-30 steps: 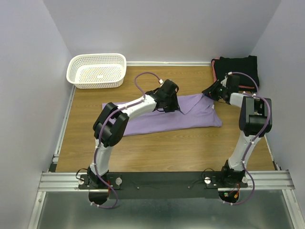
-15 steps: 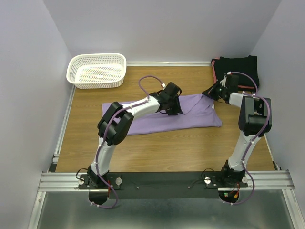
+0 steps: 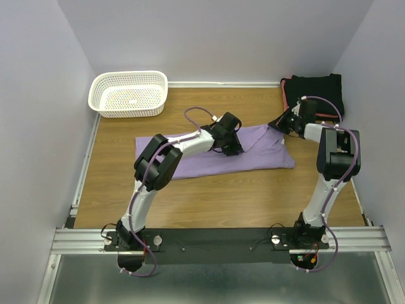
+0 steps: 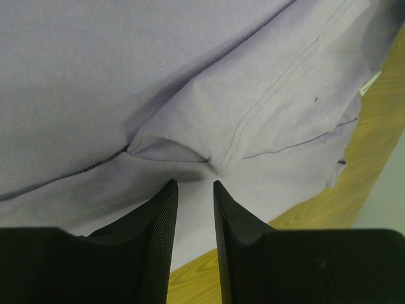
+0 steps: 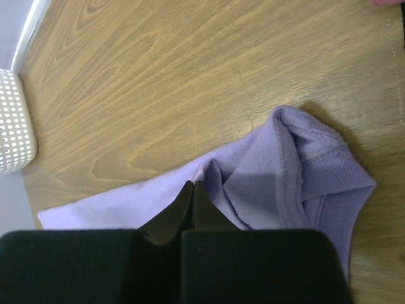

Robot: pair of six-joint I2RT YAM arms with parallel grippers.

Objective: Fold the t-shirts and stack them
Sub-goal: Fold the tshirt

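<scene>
A lavender t-shirt [image 3: 259, 153] lies stretched across the middle of the table. My left gripper [image 3: 233, 147] hangs low over its upper middle, open by a narrow gap. In the left wrist view the left gripper [image 4: 194, 185] straddles a raised crease in the lavender cloth [image 4: 126, 76] without pinching it. My right gripper [image 3: 276, 125] is at the shirt's far right corner. The right wrist view shows it [image 5: 193, 185] shut on a small pinch of the lavender edge [image 5: 316, 183], beside the collar. Folded black t-shirts [image 3: 316, 92], one with a coral-red edge [image 3: 286, 95], lie stacked at the back right.
A white mesh basket [image 3: 130, 94] stands at the back left; its wall [image 5: 12, 120] also shows at the left of the right wrist view. Bare wood table [image 3: 215, 202] runs between the shirt and the arm bases. Walls close in on three sides.
My left gripper has slid a little to the right over the shirt and its jaws have narrowed. My right gripper has closed on the shirt's edge.
</scene>
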